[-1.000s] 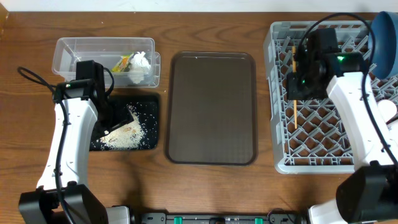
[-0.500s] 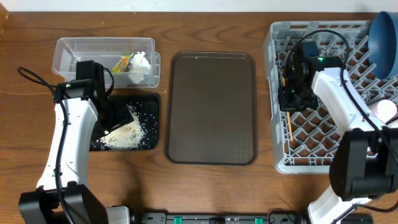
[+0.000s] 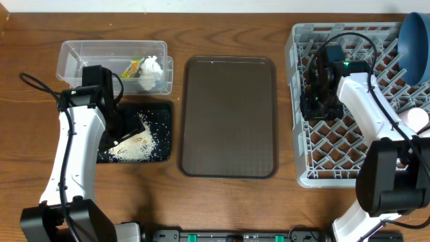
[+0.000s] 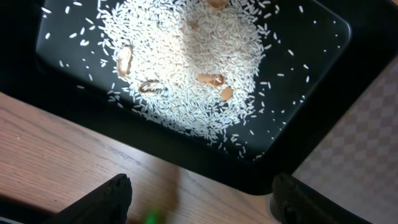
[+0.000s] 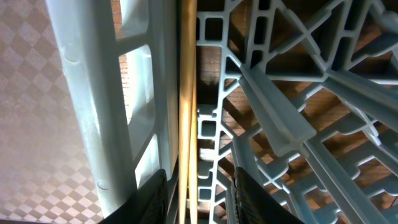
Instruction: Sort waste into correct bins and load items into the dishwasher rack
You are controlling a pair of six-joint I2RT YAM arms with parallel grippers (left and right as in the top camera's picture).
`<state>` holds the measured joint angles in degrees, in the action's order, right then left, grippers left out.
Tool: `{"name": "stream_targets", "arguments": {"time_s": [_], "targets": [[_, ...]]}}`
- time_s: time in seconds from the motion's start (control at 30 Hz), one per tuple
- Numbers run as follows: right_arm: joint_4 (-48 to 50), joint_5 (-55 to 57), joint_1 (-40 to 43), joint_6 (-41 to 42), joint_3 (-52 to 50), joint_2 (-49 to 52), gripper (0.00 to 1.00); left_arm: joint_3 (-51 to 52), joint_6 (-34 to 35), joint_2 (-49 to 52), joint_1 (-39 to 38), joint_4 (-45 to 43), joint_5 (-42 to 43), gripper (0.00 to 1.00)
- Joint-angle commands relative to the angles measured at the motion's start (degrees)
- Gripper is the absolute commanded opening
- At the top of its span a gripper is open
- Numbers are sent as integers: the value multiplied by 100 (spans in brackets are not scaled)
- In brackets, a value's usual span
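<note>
The two wooden chopsticks (image 5: pixel 187 93) lie along a left-side bar of the grey dishwasher rack (image 3: pixel 336 171). My right gripper (image 5: pixel 199 199) is open, one finger on each side of them; overhead it sits low in the rack (image 3: pixel 312 111) and hides them. My left gripper (image 4: pixel 199 202) is open and empty, hovering by the black tray (image 3: pixel 161 134) that holds the white rice scraps (image 3: pixel 138 144), also seen in the left wrist view (image 4: pixel 186 56). The clear tub (image 3: pixel 74 54) holds the wrapper (image 3: pixel 134 67) and tissue (image 3: pixel 152 66). The dark blue plate (image 3: pixel 415 40) stands in the rack's far right corner.
The brown serving tray (image 3: pixel 228 114) lies between the bins and the rack. A white cup (image 3: pixel 418 119) shows at the rack's right edge. Wooden table surrounds everything.
My right arm swung and lowered the chopsticks into the rack's left side; the end that stuck out below the gripper half a second ago no longer shows overhead. The left arm has not moved.
</note>
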<state>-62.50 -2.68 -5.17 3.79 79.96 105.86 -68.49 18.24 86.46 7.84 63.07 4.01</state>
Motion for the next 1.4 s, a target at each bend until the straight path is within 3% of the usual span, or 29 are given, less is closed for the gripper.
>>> {"name": "stream_targets", "arguments": {"time_s": [0.0, 0.17, 0.23, 0.33, 0.47, 0.63, 0.8, 0.93, 1.13, 1.37], "targets": [[17, -120, -52, -92, -13, -251, 36, -11, 48, -42, 22, 31, 48, 76], [452, -122, -52, -92, -13, -892, 41, -151, -251, -48, -76, -17, 240, 76], [785, -188, -52, -90, -13, -1174, 54, -249, -450, -48, -229, -142, 426, 76], [1344, -389, -52, -90, -13, -1436, 83, -313, -629, -48, -575, -501, 476, 77], [1711, -750, -48, -122, -13, -1502, 99, -313, -966, -46, -1130, -833, 476, 76], [1237, -741, 4, -109, -13, -1532, 99, -313, -1357, -46, -1563, -369, 393, 77], [632, -673, 122, -107, -15, -1755, 99, -306, -1353, -85, -1515, 490, 345, 76], [380, -369, 146, -107, -50, -2055, 99, -203, -1305, -476, -1515, 538, 345, 76], [949, -341, 140, -109, -817, -2872, 99, 463, -968, -2009, -1543, -267, 120, 76], [2107, -420, 136, -37, -2614, -4581, 99, 1355, -656, -4291, -1541, -730, -411, 77]]}}
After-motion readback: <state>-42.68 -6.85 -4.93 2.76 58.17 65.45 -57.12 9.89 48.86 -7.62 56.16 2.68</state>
